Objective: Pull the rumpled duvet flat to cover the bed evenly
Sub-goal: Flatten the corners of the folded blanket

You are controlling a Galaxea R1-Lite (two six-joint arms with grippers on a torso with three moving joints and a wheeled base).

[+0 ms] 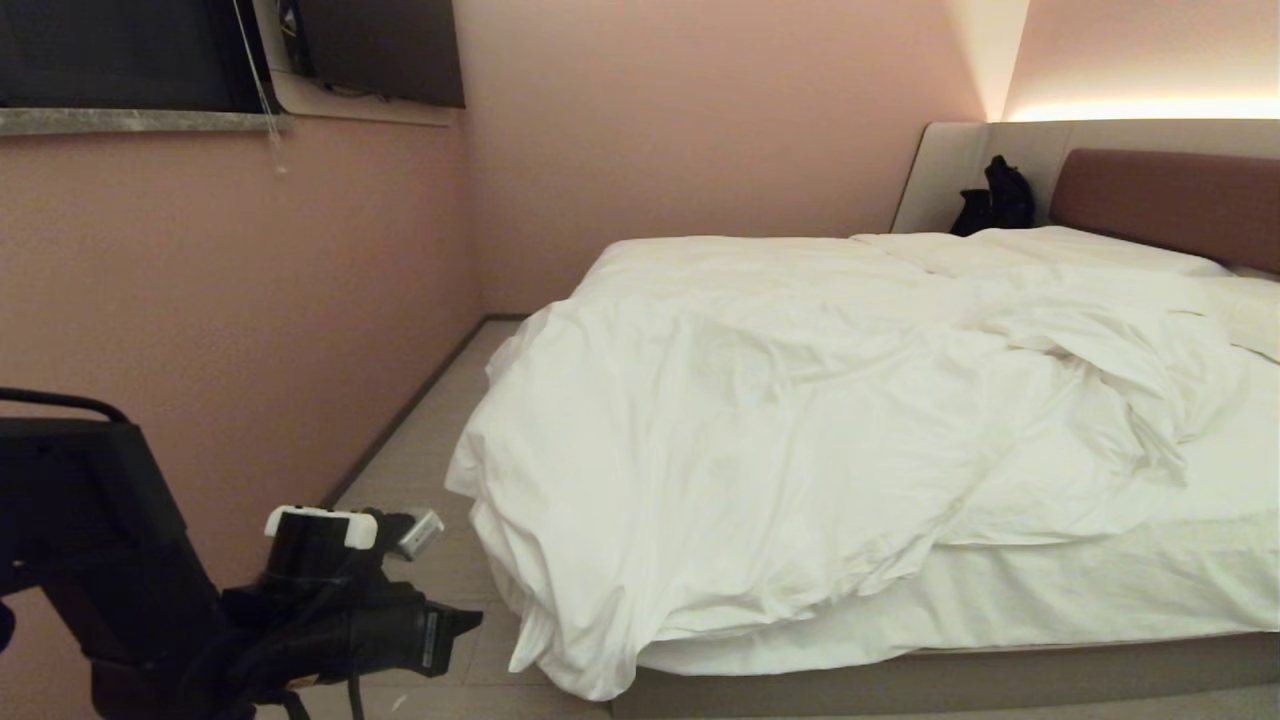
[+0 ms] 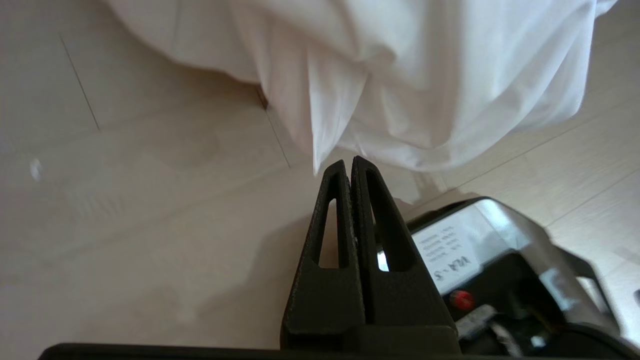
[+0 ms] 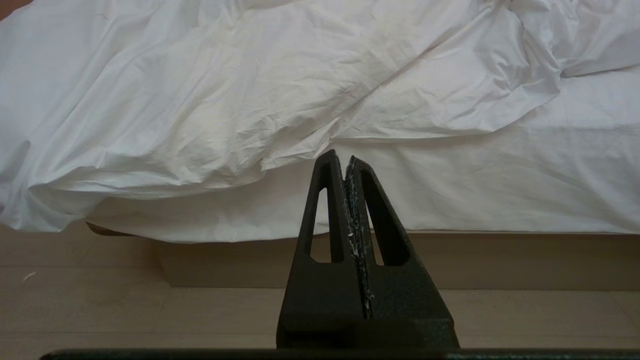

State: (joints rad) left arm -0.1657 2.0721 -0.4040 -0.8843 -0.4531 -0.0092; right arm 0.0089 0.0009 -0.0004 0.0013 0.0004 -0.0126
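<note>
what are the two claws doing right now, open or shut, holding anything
Left claw: shut, empty, just short of the duvet corner hanging to the floor.
Right claw: shut, empty, pointing at the bed side.

You see a plain pink wall (image 1: pixel 250 300) running along the far side of the room. High on the left wall hangs a dark flat screen (image 1: pixel 385 50), beside a grey stone window ledge (image 1: pixel 140 121). A pale wood-look plank floor (image 1: pixel 420 470) lies below. A black bag (image 1: pixel 995 197) stands in the corner.
</note>
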